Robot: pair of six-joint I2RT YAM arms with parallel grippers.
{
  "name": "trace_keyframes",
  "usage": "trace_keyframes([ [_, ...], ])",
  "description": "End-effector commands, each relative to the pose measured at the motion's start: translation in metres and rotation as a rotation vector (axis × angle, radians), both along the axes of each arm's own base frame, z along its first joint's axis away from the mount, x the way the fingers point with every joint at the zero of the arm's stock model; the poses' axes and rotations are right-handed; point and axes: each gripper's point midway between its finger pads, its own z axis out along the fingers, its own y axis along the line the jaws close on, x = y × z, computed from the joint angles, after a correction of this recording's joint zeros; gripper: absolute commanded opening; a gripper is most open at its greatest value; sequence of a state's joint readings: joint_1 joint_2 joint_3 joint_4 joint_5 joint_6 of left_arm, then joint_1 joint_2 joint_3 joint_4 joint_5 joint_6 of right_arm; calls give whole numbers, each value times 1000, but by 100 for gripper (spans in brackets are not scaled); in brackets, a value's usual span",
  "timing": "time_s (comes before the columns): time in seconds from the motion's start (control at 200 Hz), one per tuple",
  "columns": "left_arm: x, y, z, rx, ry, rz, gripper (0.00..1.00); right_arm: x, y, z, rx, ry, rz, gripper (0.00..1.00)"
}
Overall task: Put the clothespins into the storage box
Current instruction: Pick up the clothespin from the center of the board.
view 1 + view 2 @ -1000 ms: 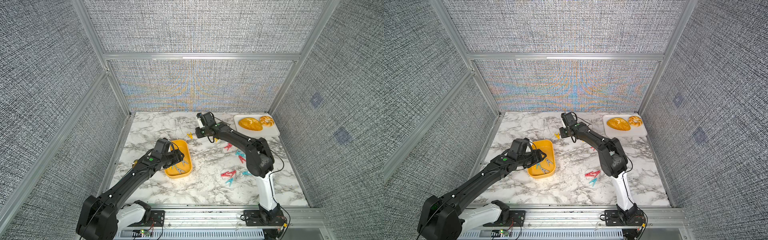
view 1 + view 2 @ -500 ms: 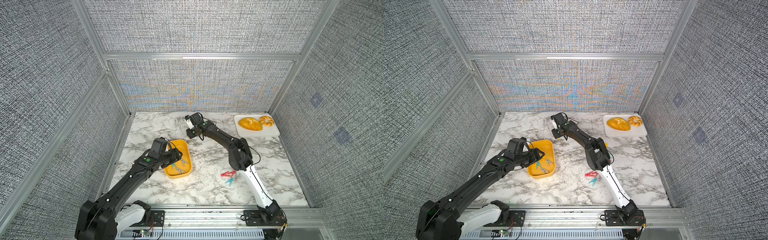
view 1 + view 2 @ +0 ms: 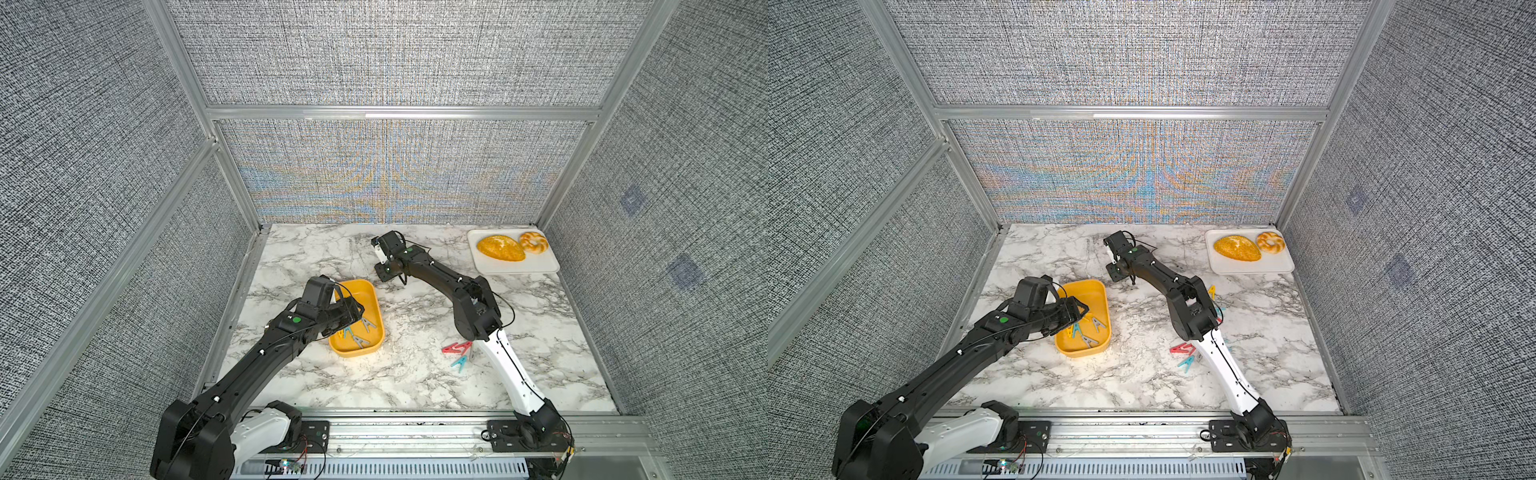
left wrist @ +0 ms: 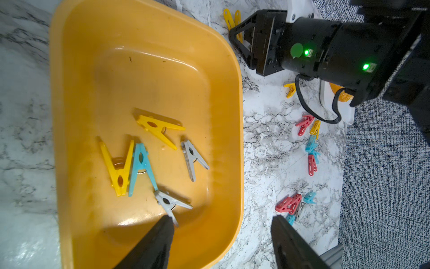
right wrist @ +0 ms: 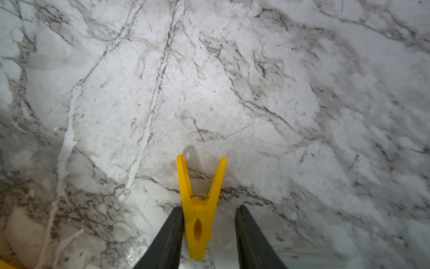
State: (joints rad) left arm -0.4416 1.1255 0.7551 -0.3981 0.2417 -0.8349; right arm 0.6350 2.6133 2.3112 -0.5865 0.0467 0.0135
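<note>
Yellow plastic against grey-veined marble: that was the clothespin (image 5: 200,209) the right gripper (image 5: 209,207) had come down around, just beyond the far end of the storage box (image 3: 358,296). Its fingers stood apart on either side of the pin. One pad looked to be touching the pin's flank, while a clear gap showed at the other, so I judged it not yet clenched. The pin lay flat with its splayed legs pointing away from the wrist.

To do this well, I'd have had the jaws shut squarely on the thick hinge end, not on the legs, which would spring and squirt out. The gripper also wanted centring first, or the closing pad would shove the pin sideways.

Over the near end of the box hung the left gripper (image 4: 222,219), spread wide and empty. Five pins lay on the box floor, and a grey one (image 4: 171,202) rested well below the fingertips. More loose clothespins (image 3: 457,348), red and teal, lay well off the box's right side.
</note>
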Motion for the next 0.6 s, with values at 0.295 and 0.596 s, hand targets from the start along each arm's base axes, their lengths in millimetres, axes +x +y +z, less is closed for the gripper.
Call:
trace_keyframes([
  [0.295,0,-1,-1,-2,-1,-13,72,-7,7,7,18,-7,12,19],
  [0.596,-2,3,0,5,-13,5,72,-19,4,70,102,-54,-11,15],
])
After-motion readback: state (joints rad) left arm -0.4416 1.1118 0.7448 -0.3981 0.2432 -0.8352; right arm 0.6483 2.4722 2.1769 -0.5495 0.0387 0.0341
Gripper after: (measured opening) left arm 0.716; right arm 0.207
